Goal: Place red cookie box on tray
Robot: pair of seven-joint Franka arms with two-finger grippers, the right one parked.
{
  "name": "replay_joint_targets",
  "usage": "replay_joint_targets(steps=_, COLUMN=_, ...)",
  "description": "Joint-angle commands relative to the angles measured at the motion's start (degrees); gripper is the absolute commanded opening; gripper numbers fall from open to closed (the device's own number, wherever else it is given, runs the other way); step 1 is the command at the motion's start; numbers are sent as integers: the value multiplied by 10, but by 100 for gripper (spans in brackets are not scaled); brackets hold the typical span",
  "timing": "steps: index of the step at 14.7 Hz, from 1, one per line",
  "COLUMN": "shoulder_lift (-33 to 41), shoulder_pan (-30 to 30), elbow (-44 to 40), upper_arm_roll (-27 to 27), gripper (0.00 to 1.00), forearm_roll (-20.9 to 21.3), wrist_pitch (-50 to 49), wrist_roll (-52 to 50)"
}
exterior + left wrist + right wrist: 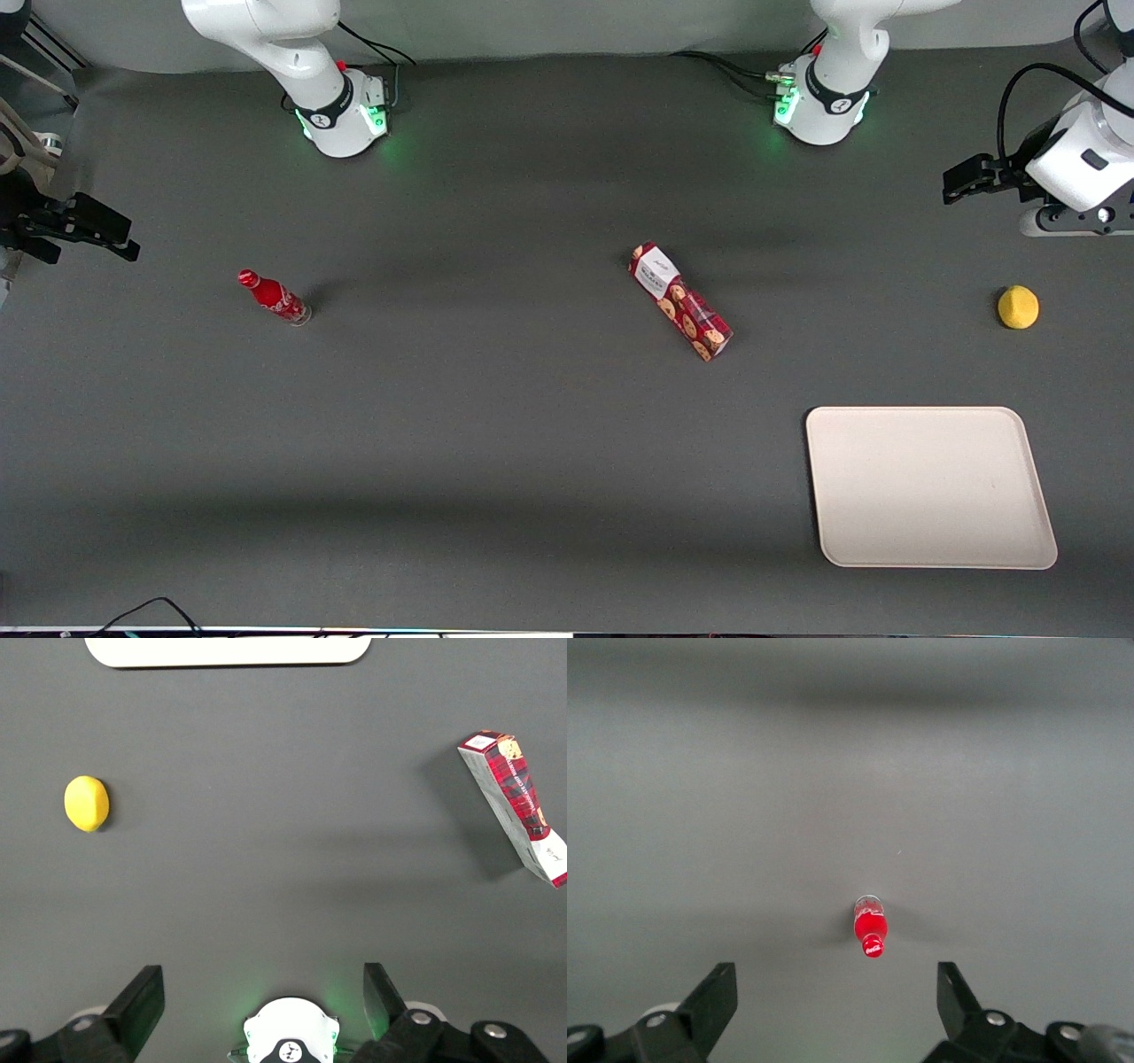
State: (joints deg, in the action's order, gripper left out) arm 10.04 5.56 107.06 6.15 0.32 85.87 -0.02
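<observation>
The red cookie box lies flat and slantwise on the dark table near its middle, with its white label on the end farther from the front camera. It also shows in the left wrist view. The cream-white tray lies nearer the front camera than the box, toward the working arm's end, and has nothing on it. Its edge shows in the left wrist view. My left gripper hangs high at the working arm's end of the table, far from the box. In its wrist view the gripper is open and empty.
A yellow lemon lies between my gripper and the tray, and shows in the left wrist view. A small red bottle stands toward the parked arm's end. Both arm bases stand at the table's edge farthest from the front camera.
</observation>
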Motion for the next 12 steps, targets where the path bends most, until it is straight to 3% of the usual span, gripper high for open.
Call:
replay_joint_targets(steps=1, shoulder_lift=6, shoulder_pan=-6, elbow=3, upper_arm_roll=-6, gripper=100, forearm_roll=-6, wrist_pitch=4, wrist_roll=15)
replay_joint_targets(steps=6, shoulder_lift=-6, shoulder_pan=-6, elbow=-11, upper_arm_roll=-5, gripper=100, forearm_roll=-10, wrist_pitch=-5, wrist_roll=-8)
replay_joint_targets(steps=12, shoulder_lift=-77, shoulder_pan=-11, elbow=-76, upper_arm_roll=51, gripper=100, forearm_roll=-81, wrist_pitch=-6, wrist_roll=-281)
